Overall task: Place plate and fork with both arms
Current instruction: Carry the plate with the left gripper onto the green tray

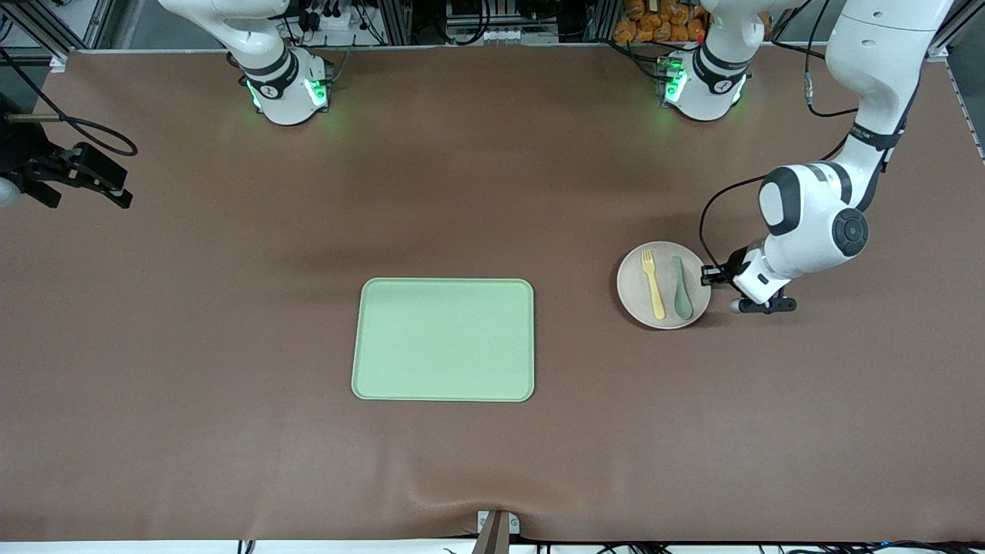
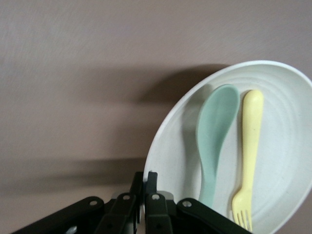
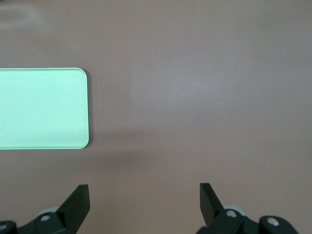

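From the high camera across the counter [image 1: 192, 323], the plate [image 1: 635, 296] sits toward the left arm's end, well apart from the light-green tray [image 1: 444, 339] that lies near the middle. On the plate lie the fork [image 1: 653, 283] and a grey-green spoon [image 1: 681, 290], side by side, the fork on the side toward the tray. The left arm [image 1: 816, 223] bends down from its base, and the left pincer [image 1: 712, 275] is at the plate's rim on the side away from the tray. The right arm [image 1: 262, 46] waits, only its base, lower part and pincer showing; the right pincer [image 1: 77, 177] hangs over the bare counter at the right arm's end, well apart from the tray.

In the left wrist view, the left pincer [image 2: 145, 192] has its black fingers [image 2: 152, 181] pressed together on the rim of the plate [image 2: 165, 146], pinching it. The plate looks tilted here, with its shadow on the brown surface. The spoon [image 2: 214, 141] and the fork [image 2: 248, 156] lie lengthwise in it, close together but not touching.

In the right wrist view, the right pincer [image 3: 145, 204] stands spread wide, both fingertips [image 3: 78, 204] showing with nothing between them. One end of the tray [image 3: 44, 109] shows on the brown counter [image 3: 204, 97] below.
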{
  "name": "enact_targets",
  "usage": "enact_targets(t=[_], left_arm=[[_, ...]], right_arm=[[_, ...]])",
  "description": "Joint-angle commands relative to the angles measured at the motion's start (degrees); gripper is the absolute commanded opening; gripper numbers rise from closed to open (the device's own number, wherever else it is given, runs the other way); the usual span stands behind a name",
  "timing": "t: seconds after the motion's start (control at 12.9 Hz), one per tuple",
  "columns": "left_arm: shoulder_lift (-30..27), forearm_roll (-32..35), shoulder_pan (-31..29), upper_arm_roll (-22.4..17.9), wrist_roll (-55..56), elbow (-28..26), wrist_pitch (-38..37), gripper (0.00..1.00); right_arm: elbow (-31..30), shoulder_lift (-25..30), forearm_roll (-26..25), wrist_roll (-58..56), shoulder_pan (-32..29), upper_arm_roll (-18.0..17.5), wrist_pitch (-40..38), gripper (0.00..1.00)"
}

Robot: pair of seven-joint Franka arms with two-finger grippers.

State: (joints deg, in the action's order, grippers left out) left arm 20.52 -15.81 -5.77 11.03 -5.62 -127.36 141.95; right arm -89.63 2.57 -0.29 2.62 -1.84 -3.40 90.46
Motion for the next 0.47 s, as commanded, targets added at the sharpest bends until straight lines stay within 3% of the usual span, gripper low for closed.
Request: enact_targets(t=[0.0, 0.39], left_arm=[[0.57, -1.06, 0.75, 0.75, -0.18, 6.48, -5.78, 0.00], [2.50, -1.15, 5.67, 0.92, 2.71, 18.35, -13.97, 0.00]], right_arm=[[0.95, -0.37, 0.99, -0.43, -0.45, -0.12, -0.72, 1.00], [0.95, -0.46, 0.99, -0.43, -0.45, -0.12, -0.72, 1.00]])
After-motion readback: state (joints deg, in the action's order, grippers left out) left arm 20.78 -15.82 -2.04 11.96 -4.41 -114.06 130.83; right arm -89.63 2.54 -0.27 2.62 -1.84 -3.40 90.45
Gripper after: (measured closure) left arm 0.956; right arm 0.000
